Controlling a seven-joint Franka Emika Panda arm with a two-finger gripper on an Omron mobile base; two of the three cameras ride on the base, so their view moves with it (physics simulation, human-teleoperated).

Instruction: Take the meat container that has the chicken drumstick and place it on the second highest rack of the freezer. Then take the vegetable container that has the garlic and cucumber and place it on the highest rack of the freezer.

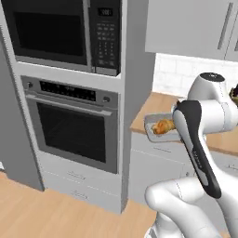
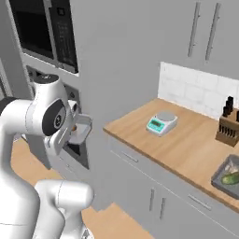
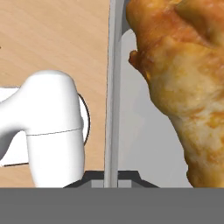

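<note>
Left base view: wall oven (image 1: pixel 72 125) with microwave (image 1: pixel 65 32) above it at left, wooden floor (image 1: pixel 42 214) below. To the right, the meat container (image 1: pixel 155 132) is in the air at the edge of the table (image 1: pixel 153 109), partly behind the arm; the chicken drumstick (image 1: pixel 163 126) lies in it, long axis roughly left-right in this view.

Right base view: container rim (image 2: pixel 83 128) pokes out beside the arm's wrist. Further right on the table (image 2: pixel 186 144): kitchen scale (image 2: pixel 161 123), knife block (image 2: pixel 228 125), and at the far right edge the vegetable container (image 2: pixel 223 176) with the cucumber (image 2: pixel 230 178).

Hand view: tool (image 3: pixel 110 183) pinched shut on the container's thin grey wall (image 3: pixel 112 87). Drumstick fills the right side, running top to bottom.
</note>
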